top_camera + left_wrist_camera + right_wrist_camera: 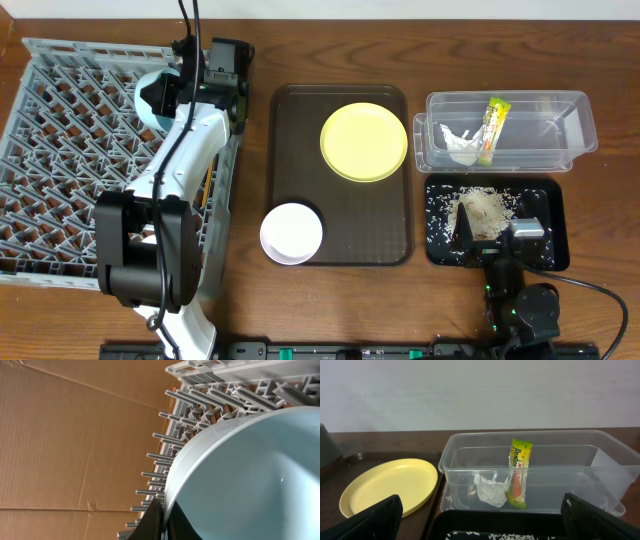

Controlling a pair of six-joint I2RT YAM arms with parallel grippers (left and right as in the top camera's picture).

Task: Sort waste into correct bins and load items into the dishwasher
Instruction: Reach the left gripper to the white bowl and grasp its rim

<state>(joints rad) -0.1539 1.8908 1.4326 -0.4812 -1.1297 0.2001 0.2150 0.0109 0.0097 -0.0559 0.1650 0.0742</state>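
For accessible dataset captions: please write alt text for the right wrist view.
A clear tub holds an upright snack wrapper and a crumpled white tissue. A yellow plate lies to its left on a brown tray. A black tray with rice crumbs and the right gripper's spread fingers line the bottom.

Left arm (pixel 185 160) lies over rack's (pixel 70 150) right edge, leaving gap to brown tray (pixel 360 220) open. Tray centre open between plate (pixel 363 142) and white bowl (pixel 291 233). Rack's left half unobstructed.
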